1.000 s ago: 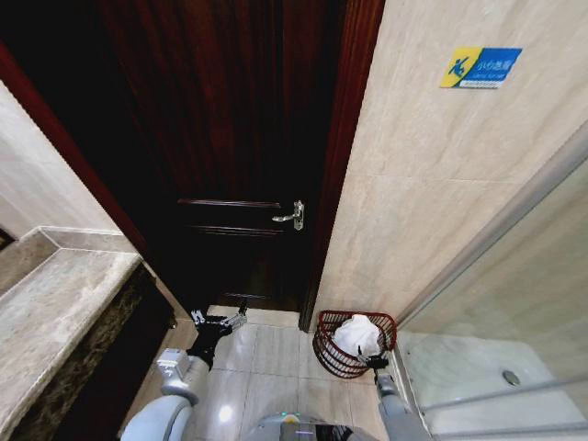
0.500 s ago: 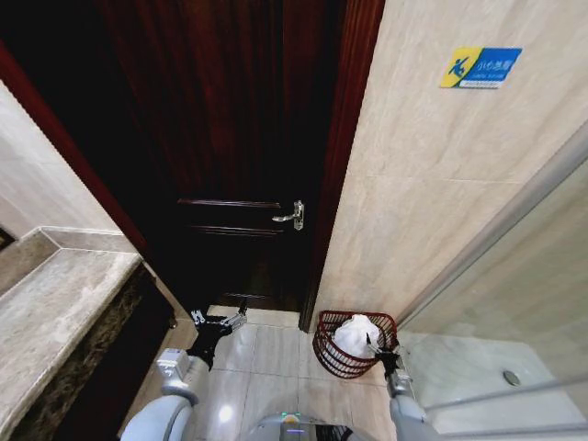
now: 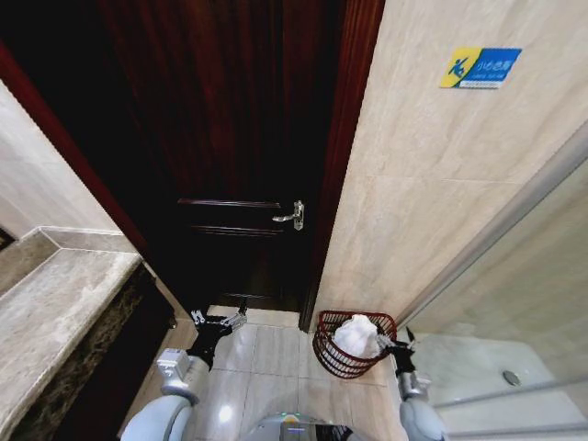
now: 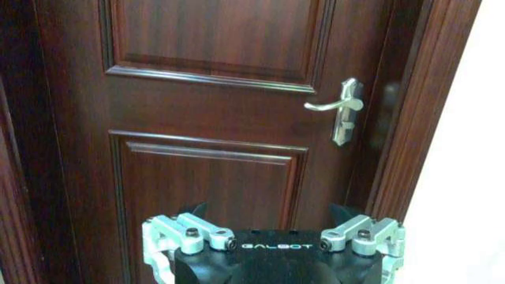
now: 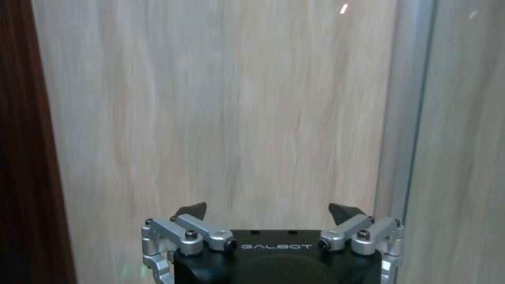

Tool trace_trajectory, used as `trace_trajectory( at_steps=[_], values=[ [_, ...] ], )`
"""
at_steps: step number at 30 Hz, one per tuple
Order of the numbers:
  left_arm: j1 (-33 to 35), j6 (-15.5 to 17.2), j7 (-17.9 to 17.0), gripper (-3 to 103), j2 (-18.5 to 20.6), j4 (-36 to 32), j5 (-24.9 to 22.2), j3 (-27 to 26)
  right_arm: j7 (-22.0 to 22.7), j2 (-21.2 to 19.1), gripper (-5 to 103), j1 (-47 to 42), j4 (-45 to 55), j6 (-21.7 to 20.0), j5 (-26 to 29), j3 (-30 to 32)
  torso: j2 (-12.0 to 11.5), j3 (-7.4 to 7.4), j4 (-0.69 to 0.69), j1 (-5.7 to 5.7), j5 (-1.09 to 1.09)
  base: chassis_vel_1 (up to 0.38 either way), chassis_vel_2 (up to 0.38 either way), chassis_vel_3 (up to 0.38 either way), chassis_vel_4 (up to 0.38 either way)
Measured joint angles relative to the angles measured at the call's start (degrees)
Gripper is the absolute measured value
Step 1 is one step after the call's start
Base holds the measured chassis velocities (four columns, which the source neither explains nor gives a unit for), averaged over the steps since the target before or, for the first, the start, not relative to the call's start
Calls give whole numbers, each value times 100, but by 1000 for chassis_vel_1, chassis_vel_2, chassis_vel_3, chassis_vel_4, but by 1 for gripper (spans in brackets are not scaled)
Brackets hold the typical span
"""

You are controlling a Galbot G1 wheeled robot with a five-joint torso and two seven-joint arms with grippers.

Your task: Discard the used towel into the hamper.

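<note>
light: bright on beige wall tiles (image 3: 432, 184), dim over the dark door (image 3: 230, 138) | glare: small ceiling-light spot on floor tile (image 3: 225, 413) at 7 o'clock | distortion: wide-angle bending at head-view edges | focus: wrist views slightly soft

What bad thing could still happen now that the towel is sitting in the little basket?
1. The white crumpled towel lies within the rim of the small reddish-brown wire hamper, but it might slip out onto the floor if the hamper tips.
2. The open right end effector is right beside the hamper's rim; a careless move could snag or tip it.
3. The open left end effector hovers well short of the dark wooden door but could bump it if moved far forward.
</note>
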Motion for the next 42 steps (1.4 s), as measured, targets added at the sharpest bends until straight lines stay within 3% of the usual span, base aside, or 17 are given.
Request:
trace_trajectory(
  at_steps=[3, 8, 17, 38, 42],
  values=[
    [0, 0, 0, 100, 0, 0, 0, 0, 231, -3, 100, -519, 1237, -187, 231, 166, 0, 0, 0, 0, 1, 0, 0, 0, 0],
    [0, 0, 0, 100, 0, 0, 0, 0, 325, -49, 100, -1212, 2496, -376, 423, 386, 0, 0, -2, 0, 0, 0, 0, 0, 0],
    [0, 0, 0, 100, 0, 0, 0, 0, 393, -237, 100, -1581, 3945, -845, 419, 446, 0, 1, 0, 0, 0, 0, 0, 0, 0],
    [0, 0, 0, 100, 0, 0, 0, 0, 832, -23, 100, -1870, 5154, -1127, 545, 486, -1, 1, -1, 0, -1, 0, 0, 0, 0],
    [0, 0, 0, 100, 0, 0, 0, -1, 876, 18, 100, -1800, 5006, -895, 370, 632, -1, 1, 1, 0, 3, 0, 0, 0, 0]
  ],
)
